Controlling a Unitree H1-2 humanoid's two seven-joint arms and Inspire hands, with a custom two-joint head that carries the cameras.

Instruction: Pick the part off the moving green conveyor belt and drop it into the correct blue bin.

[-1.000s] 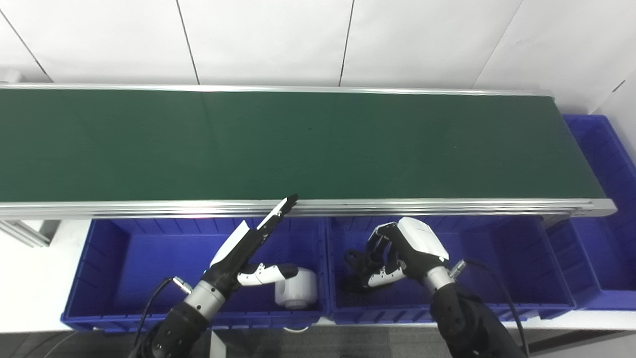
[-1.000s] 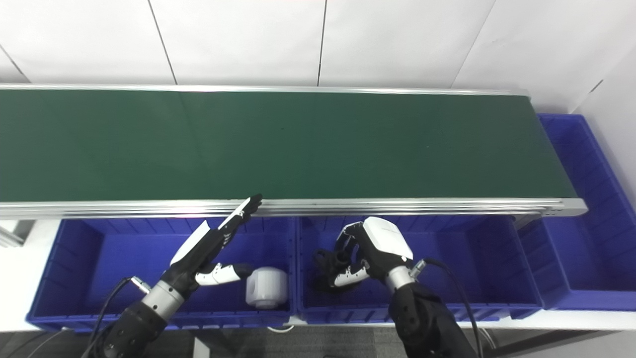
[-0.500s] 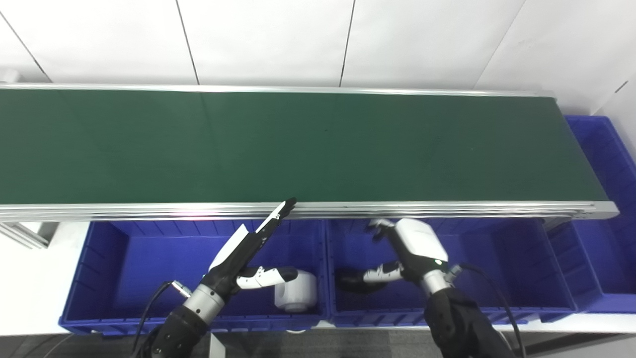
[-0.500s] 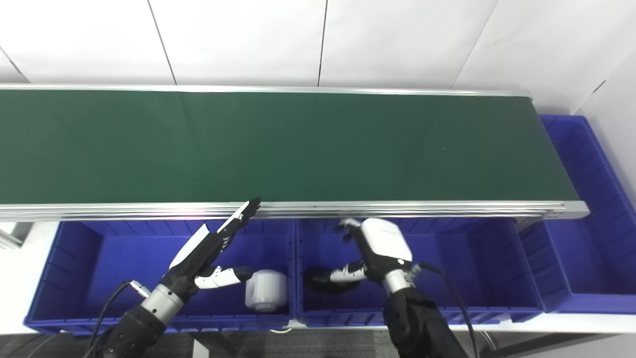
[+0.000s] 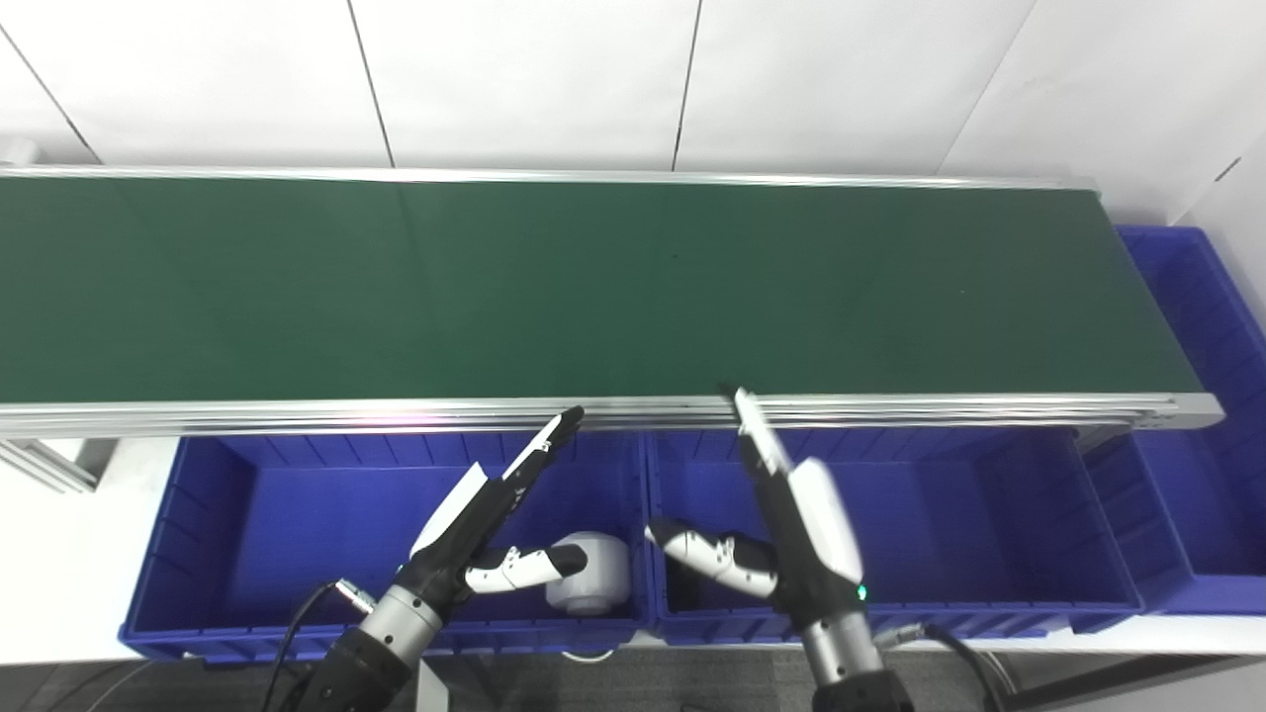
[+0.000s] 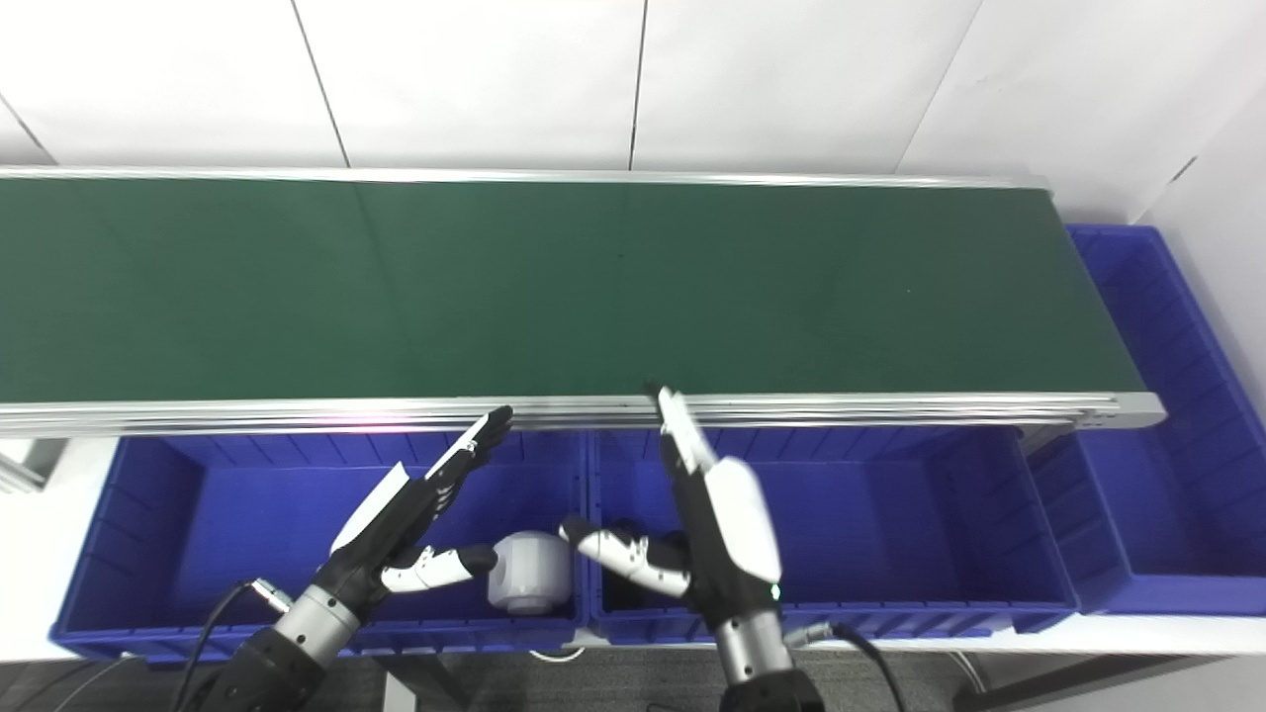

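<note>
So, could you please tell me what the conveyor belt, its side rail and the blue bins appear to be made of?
Conveyor belt: matte dark green, probably rubber or PVC; no glare.
Side rail: looks like brushed aluminium; silvery, grooved, with bright highlights.
Blue bins: likely moulded plastic; uniform colour, ribbed walls, soft sheen.

This is an industrial sorting station of the lab or factory test-cell kind, built around a long green conveyor belt (image 5: 593,287) with bare aluminium side rails. Along the belt's near edge sits a row of blue plastic bins (image 5: 297,514), and another blue bin (image 5: 1202,326) stands at its right end. Behind the belt rises a plain white panelled wall (image 5: 534,79) with thin dark seams.
</note>
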